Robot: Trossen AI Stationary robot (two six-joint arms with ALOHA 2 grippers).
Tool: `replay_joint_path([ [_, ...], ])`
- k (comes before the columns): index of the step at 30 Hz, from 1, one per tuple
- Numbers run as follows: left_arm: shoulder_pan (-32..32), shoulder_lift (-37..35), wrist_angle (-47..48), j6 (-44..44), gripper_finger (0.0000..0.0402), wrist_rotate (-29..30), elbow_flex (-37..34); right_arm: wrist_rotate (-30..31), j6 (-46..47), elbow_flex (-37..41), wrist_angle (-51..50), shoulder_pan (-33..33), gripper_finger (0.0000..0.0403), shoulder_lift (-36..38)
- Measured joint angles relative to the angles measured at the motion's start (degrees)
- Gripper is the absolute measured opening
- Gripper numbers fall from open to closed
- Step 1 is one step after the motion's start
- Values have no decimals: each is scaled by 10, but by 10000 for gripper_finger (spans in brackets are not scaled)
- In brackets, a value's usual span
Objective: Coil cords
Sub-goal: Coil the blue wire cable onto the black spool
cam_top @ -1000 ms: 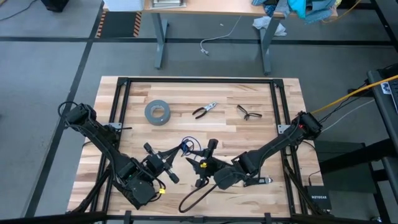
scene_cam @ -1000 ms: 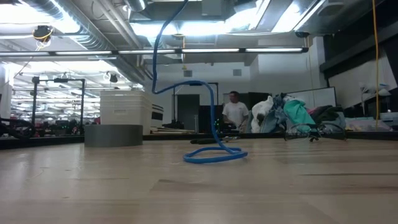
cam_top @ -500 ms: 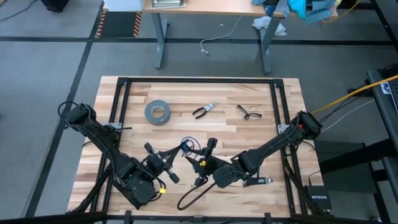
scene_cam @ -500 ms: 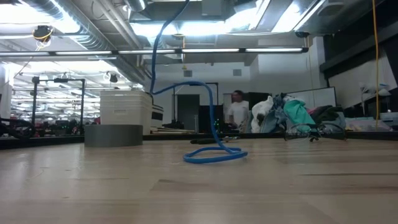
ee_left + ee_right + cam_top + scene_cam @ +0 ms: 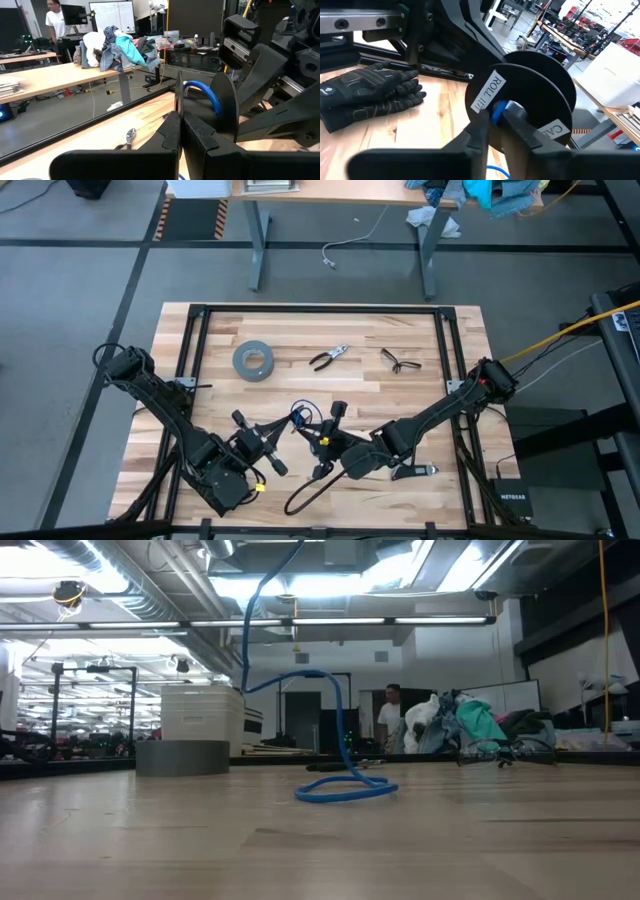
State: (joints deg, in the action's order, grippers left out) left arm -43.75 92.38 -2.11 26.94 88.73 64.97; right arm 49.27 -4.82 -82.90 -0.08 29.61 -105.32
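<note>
From above, we are seeing our left tool (image 5: 282, 423) pinched shut and our right tool (image 5: 330, 420) gripping the thin blue cord (image 5: 298, 416) mid-worktop (image 5: 400, 395); the low view is showing its blue loop (image 5: 345, 790) lying flat.

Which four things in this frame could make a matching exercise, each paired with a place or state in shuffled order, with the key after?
Things:
1. grey tape roll
2. pliers
3. blue cord
4. left gripper

Places or states:
A. jaws shut
B. thick ring lying flat
C. thin loop lying flat, with one end rising
D. just right of the thick ring, seen from above

Pairs: 1-B, 2-D, 3-C, 4-A
</note>
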Motion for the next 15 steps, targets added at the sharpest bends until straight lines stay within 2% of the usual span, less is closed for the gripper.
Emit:
replay_joint_path([
  [5,0,0,1,-5,0,0,0,-4,0,0,-2,0,9,0],
  [15,-2,0,2,-17,0,9,0,-8,1,1,-3,0,5,0],
])
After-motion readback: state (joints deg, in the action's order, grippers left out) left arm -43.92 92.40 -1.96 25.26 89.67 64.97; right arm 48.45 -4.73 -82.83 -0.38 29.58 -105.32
